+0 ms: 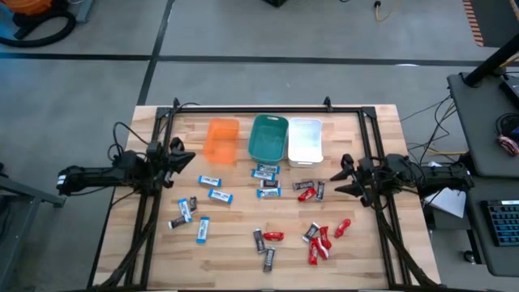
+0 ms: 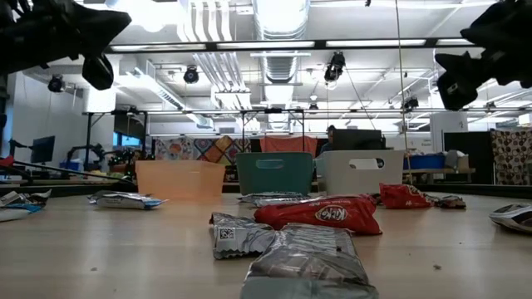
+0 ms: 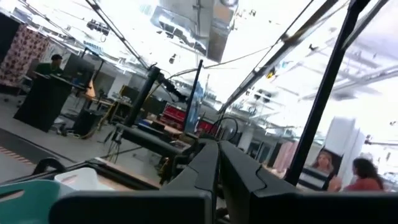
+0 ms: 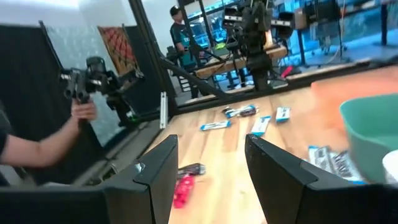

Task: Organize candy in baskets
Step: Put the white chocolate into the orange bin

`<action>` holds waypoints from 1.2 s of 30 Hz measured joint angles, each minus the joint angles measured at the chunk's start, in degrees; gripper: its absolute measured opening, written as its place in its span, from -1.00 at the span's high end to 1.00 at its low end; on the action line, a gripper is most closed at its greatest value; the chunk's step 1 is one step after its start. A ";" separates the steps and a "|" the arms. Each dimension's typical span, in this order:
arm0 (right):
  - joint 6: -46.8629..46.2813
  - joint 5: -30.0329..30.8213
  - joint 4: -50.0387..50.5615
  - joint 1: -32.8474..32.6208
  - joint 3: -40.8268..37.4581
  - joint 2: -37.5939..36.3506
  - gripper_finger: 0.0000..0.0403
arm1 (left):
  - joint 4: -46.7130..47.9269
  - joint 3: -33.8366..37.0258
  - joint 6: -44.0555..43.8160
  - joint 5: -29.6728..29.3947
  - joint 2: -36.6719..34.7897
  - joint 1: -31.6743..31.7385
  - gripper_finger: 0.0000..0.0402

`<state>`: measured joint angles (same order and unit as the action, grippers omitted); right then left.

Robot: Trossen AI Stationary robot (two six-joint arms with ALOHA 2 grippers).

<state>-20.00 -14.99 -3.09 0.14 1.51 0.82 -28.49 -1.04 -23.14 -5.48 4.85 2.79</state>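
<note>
Three baskets stand side by side at the table's far side: orange (image 1: 221, 139), teal (image 1: 268, 138) and white (image 1: 305, 140). Wrapped candy lies loose on the wood: blue-and-white bars (image 1: 209, 199) left of centre and below the teal basket (image 1: 267, 172), red bars (image 1: 322, 238) to the right, dark bars (image 1: 263, 243) among them. My left gripper (image 1: 188, 156) hovers shut, left of the orange basket, with its camera tipped up toward the ceiling (image 3: 219, 163). My right gripper (image 1: 340, 177) hovers open, right of the white basket (image 4: 211, 155). Neither holds anything.
A black frame (image 1: 268, 109) runs along the table's far edge and down both sides under the arms. In the low view a red bar (image 2: 320, 213) and dark wrappers (image 2: 303, 253) lie close to the near edge. In the right wrist view a person's hand (image 4: 84, 111) holds a device beyond the table.
</note>
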 joint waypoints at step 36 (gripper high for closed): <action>-1.44 9.17 -0.07 0.02 -0.01 0.55 0.12 | -7.47 -11.12 -1.97 11.02 38.39 -14.83 1.00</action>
<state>-21.44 -5.82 -3.16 0.16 1.50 1.37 -35.95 -12.16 -25.10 5.54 43.25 -12.04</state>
